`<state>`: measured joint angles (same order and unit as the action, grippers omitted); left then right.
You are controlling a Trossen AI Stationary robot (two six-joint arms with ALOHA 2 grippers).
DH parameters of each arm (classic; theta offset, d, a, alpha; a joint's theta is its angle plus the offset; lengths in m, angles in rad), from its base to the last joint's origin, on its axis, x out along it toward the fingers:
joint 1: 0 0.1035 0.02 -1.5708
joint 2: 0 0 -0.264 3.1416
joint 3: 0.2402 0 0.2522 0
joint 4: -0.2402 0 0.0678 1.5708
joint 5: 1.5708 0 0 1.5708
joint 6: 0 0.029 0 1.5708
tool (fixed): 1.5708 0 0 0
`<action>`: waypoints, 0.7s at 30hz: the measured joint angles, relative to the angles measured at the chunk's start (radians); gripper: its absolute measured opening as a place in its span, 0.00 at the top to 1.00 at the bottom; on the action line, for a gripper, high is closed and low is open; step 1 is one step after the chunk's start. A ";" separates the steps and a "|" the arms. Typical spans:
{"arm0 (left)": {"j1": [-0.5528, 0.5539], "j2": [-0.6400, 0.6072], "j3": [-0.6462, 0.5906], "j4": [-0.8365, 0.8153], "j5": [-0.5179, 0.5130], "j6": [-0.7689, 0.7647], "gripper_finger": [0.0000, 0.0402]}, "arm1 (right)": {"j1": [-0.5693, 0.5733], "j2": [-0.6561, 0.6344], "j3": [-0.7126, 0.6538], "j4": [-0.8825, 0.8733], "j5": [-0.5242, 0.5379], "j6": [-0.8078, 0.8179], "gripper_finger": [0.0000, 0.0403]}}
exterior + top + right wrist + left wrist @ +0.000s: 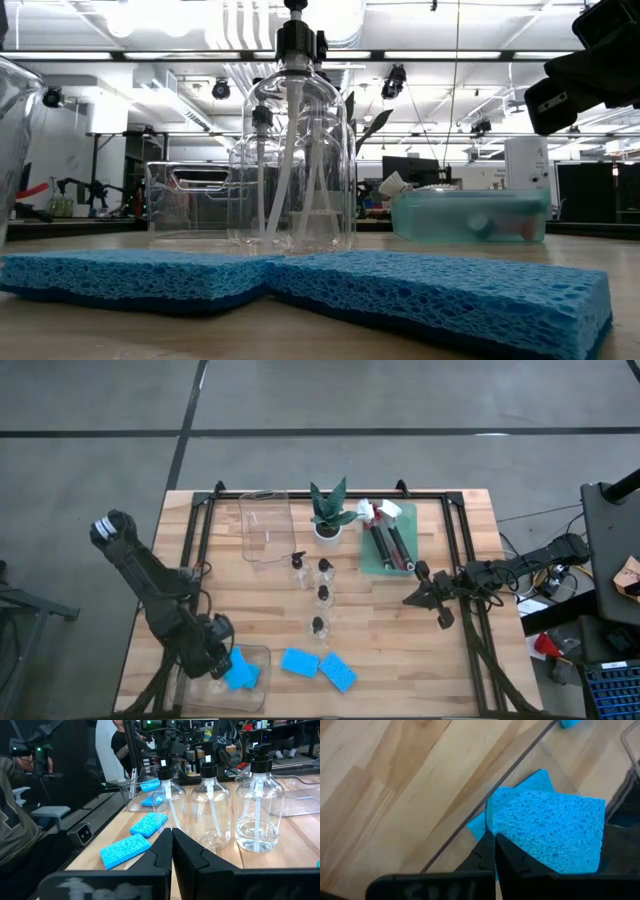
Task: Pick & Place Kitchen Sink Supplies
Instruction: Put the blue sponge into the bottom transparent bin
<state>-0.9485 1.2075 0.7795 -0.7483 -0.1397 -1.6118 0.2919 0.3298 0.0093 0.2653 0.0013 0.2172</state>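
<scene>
Two blue sponges lie flat on the table near its near edge. Two more sponges sit in a clear tray at the near left, the upper sponge lying askew on the lower sponge. My left gripper is shut over that tray. Several clear bottles with black caps stand mid-table. The dish brushes lie in a greenish tray. My right gripper is shut and hangs right of the bottles. My left gripper's shut fingertips stand from above at a corner of the upper sponge in the near-left tray. I cannot tell whether they touch it. The sponge rests on the lower one.
An empty clear tray and a green potted plant stand at the far side. The low view looks past the two table sponges and a bottle. A seated person is beyond the table's edge. Bare wood lies between the bottles and the right gripper.
</scene>
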 joint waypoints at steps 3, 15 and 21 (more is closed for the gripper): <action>0.000 0.014 0.000 0.000 0.000 -0.020 0.98 | 0.000 0.000 0.000 0.000 0.000 0.000 0.98; -0.004 -0.016 0.020 0.052 -0.076 0.005 0.64 | 0.000 0.000 0.000 0.000 0.000 0.000 0.98; -0.003 -0.054 0.120 0.143 -0.373 0.299 0.55 | 0.000 0.000 0.000 0.000 0.000 0.000 0.98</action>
<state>-0.9520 1.1535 0.8995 -0.6054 -0.5123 -1.3124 0.2916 0.3298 0.0093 0.2653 0.0017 0.2173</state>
